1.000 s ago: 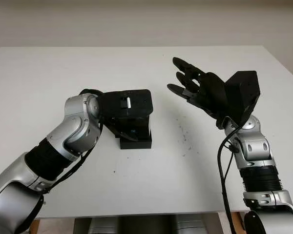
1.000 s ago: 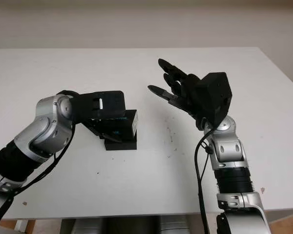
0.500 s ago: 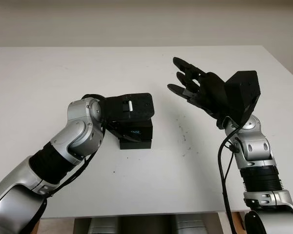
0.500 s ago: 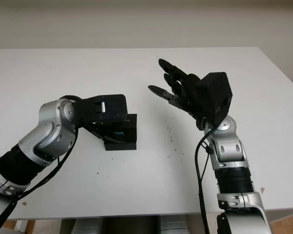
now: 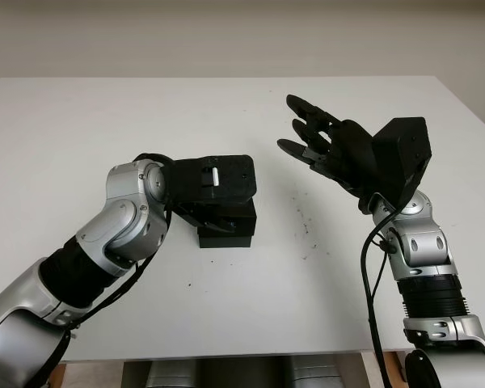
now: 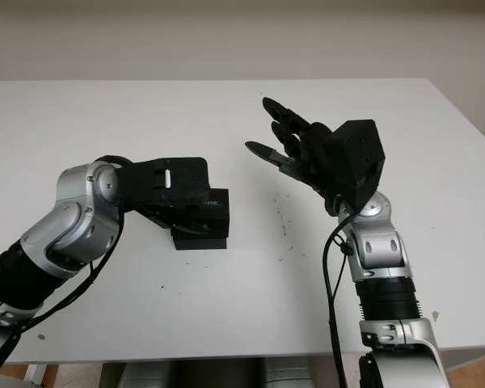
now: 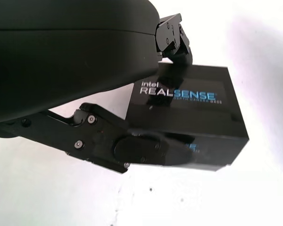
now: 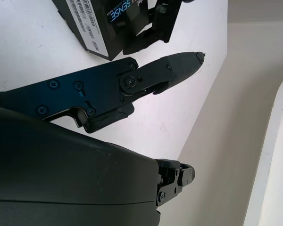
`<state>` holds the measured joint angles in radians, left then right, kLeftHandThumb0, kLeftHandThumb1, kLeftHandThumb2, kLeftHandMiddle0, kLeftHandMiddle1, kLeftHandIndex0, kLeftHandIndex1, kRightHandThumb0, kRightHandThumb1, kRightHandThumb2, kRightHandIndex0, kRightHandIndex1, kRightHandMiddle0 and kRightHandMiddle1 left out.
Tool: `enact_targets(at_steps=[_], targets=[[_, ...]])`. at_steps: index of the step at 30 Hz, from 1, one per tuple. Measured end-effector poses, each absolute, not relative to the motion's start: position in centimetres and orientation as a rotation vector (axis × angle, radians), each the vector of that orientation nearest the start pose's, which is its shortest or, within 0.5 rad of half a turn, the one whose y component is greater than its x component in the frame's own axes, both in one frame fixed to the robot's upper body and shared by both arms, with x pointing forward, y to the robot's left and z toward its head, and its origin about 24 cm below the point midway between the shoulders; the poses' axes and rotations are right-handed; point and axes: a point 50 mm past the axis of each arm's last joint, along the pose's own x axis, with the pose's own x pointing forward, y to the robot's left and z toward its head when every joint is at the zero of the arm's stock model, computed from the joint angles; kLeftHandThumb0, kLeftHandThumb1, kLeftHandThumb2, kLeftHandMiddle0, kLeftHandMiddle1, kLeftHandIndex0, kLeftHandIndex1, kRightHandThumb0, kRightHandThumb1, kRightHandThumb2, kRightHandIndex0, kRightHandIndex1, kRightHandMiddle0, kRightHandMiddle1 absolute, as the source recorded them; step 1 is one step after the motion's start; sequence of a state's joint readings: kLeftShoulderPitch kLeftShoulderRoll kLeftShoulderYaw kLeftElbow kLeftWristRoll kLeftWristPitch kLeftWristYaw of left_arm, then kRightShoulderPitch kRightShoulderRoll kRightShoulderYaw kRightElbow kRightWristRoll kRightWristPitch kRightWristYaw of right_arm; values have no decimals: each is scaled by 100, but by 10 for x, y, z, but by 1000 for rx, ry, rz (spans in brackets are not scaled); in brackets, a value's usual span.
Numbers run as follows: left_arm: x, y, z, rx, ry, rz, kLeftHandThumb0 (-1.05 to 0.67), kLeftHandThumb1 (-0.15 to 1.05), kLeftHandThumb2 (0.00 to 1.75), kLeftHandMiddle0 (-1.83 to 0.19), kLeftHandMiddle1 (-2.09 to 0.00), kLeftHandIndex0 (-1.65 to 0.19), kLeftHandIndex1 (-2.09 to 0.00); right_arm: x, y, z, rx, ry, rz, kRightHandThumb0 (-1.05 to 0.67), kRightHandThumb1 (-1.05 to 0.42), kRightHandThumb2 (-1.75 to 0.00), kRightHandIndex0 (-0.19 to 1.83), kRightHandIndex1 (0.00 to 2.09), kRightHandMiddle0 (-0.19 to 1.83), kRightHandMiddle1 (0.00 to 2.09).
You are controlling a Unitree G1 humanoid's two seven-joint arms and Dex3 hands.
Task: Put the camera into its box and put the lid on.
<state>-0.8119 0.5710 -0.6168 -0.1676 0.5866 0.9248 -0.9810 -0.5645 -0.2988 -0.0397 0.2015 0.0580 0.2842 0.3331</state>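
Observation:
A black camera box (image 5: 230, 232) printed with "RealSense" (image 7: 188, 103) stands on the white table (image 5: 81, 121) left of centre, its lid sitting on top. My left hand (image 5: 214, 182) is over the box. Its fingers (image 7: 146, 148) are curled against opposite sides of the lid. My right hand (image 5: 311, 137) is raised above the table to the right of the box, open and holding nothing. Its fingers (image 8: 146, 77) point to the back left, past the box (image 8: 92, 19).
Small dark specks (image 5: 303, 222) mark the table between the box and my right arm. The table's front edge runs just below both forearms. Its far edge meets a pale wall.
My left hand has barely moved and is still over the box. My right arm has not moved.

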Motion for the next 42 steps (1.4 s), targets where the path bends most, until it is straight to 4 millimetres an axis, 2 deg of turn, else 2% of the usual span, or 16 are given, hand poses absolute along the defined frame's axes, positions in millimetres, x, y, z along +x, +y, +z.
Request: enact_targets(at_steps=[2,5,25,35,37,38,39,40,41,42], targets=[[316,113,176,1191,464,-656,-54,105,39,17,-16,19,-22,349,-172,143,-233,-45,318,-62,-98,-5,5,5,11,5],[312,112,174,1159,501,-684,-54,105,40,19,-2,19,-3,349,-172,143,-233,-42,319,-62,-98,-5,4,5,11,5],[307,111,180,1222,541,-757,-61,105,47,19,0,19,0,349,-173,142,-232,-36,322,-60,-97,-5,4,5,11,5],[303,128,207,1265,398,-809,-74,105,46,19,0,19,0,349,-174,141,-233,-29,325,-61,-97,-5,3,5,10,5],[302,134,218,1238,357,-802,-74,105,44,3,-9,12,-4,349,-174,141,-230,-26,328,-60,-97,-5,3,5,10,5],[301,137,224,1219,333,-786,-70,105,42,0,-57,3,-8,349,-175,140,-228,-25,327,-60,-97,-5,3,5,10,5],[301,140,231,1186,304,-762,-67,105,41,4,-85,-3,-10,349,-175,140,-227,-23,326,-59,-97,-5,3,5,10,5],[300,143,237,1160,280,-742,-66,105,40,6,-99,-7,-11,349,-175,140,-225,-22,326,-59,-97,-5,2,5,10,5],[300,145,242,1136,250,-719,-62,105,40,-1,-105,-21,-19,349,-175,140,-225,-20,327,-59,-97,-5,2,5,10,5],[300,148,245,1113,220,-696,-60,105,38,-7,-111,-28,-28,349,-175,139,-225,-19,328,-60,-96,-5,3,5,10,5]])
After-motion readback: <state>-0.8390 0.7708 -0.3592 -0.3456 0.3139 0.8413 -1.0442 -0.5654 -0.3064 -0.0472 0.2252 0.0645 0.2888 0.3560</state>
